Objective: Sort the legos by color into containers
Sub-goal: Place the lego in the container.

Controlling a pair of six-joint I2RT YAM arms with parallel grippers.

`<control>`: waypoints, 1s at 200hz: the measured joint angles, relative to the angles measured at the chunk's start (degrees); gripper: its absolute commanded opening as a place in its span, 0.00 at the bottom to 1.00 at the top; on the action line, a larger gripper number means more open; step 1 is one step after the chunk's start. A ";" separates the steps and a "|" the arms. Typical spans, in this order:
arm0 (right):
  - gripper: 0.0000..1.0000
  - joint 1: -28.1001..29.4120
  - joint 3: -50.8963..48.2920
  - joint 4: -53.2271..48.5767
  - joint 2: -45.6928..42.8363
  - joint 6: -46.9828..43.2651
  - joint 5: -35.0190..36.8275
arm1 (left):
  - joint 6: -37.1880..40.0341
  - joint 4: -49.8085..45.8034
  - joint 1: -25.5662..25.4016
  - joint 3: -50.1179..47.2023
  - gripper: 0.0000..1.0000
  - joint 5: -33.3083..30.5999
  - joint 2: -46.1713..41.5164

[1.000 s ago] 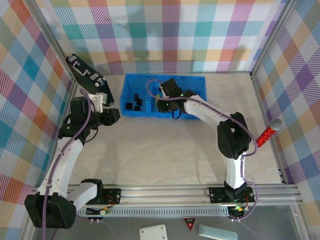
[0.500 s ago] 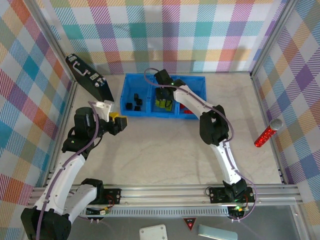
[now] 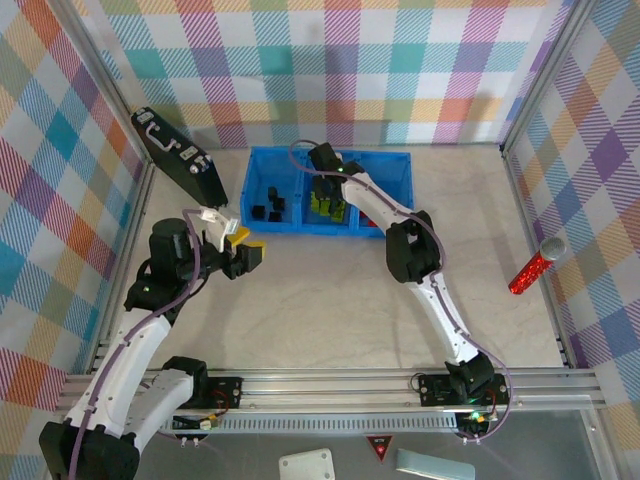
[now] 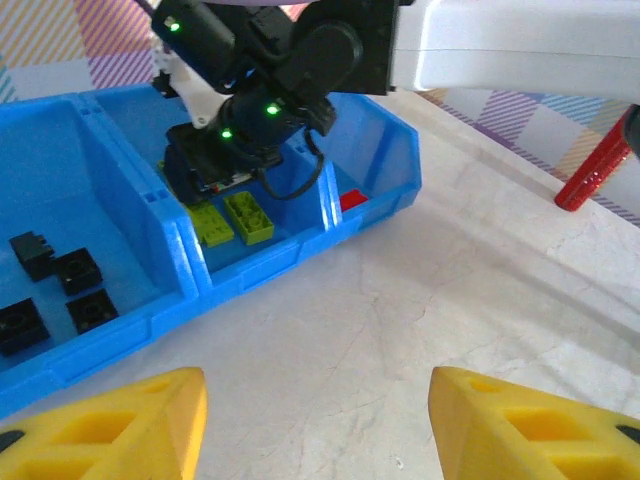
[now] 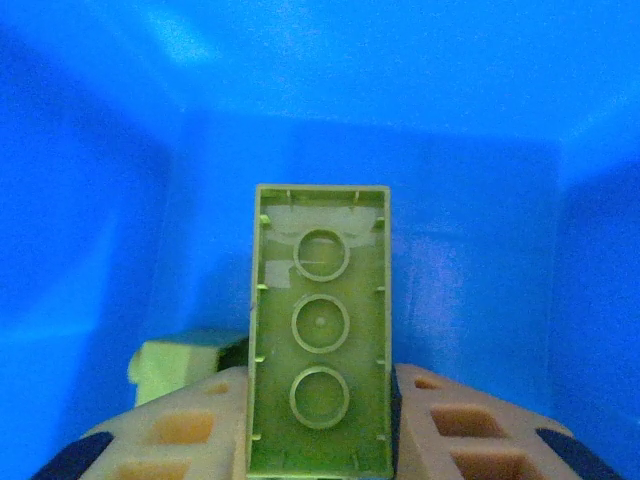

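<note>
top external: the left gripper [image 3: 245,252] has shifted nearer and rightward from the tray [image 3: 395,175], and its yellow fingers have spread wider over the bare table with nothing between them. the right arm's elbow has folded in, with the right gripper [image 3: 328,203] down in the middle compartment.
left wrist: black legos [image 4: 60,290] lie in the left compartment, green legos [image 4: 235,218] in the middle and a red lego [image 4: 352,198] in the right.
right wrist: the fingers [image 5: 460,425] pinch a green lego [image 5: 320,340] upright, its underside facing the camera.
</note>
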 measured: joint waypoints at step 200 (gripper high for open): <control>0.61 0.61 -2.73 -2.05 -5.88 -0.68 0.57 | 2.10 0.81 -0.04 -0.31 0.62 2.38 1.20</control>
